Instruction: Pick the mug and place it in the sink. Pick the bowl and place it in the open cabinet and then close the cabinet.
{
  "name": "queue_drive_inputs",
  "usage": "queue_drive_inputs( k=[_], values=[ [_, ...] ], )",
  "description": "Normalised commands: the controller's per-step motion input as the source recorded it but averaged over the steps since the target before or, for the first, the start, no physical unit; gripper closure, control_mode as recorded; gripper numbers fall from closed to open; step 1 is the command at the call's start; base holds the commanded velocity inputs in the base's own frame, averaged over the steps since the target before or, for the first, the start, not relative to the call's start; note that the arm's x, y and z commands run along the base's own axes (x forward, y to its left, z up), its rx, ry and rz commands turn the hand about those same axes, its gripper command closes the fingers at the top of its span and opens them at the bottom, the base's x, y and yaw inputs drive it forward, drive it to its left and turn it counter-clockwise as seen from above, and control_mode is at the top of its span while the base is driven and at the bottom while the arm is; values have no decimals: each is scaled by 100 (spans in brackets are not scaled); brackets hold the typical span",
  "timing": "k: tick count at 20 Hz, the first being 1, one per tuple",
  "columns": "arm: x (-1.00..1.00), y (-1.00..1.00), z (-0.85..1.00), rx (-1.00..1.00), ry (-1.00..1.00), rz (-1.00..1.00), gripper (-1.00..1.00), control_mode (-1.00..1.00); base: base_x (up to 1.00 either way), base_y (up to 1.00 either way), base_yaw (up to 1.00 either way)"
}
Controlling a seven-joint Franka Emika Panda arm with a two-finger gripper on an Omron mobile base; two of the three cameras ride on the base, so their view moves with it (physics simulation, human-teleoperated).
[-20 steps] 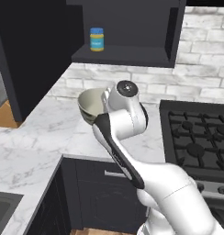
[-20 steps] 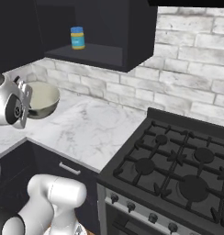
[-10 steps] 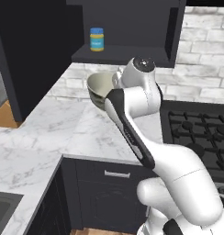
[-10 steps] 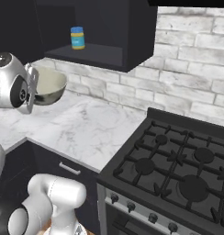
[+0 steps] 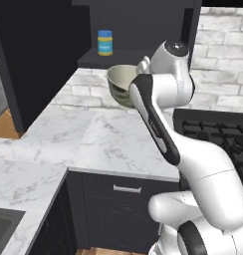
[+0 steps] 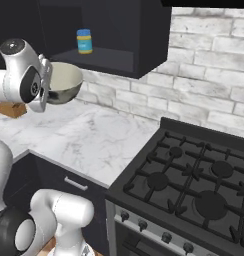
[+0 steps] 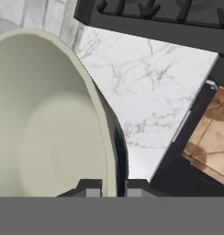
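The bowl point(image 5: 122, 84) now rides high above the marble desk point(image 5: 93, 139), lifted up from near the surface a moment ago and carried toward the open cabinet point(image 6: 109, 35). The end effector point(image 7: 113, 187) is clamped tight on the bowl's rim. A small jar point(image 6: 84, 41) stands on the cabinet shelf, so placing looks like the next step, beside it.
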Motion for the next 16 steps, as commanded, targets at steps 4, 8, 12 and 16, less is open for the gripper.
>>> queue_drive_inputs(
  k=[4, 8, 12, 16],
  values=[
    [27, -39, 19, 0, -7, -3, 100, -100, 0, 0, 0],
    [41, -37, 21, 0, -10, -2, 100, -100, 0, 0, 0],
    [42, -28, 26, -1, -11, -2, 100, -100, 0, 0, 0],
    [44, -18, 30, 0, -7, -4, 100, -100, 0, 0, 0]
  ],
)
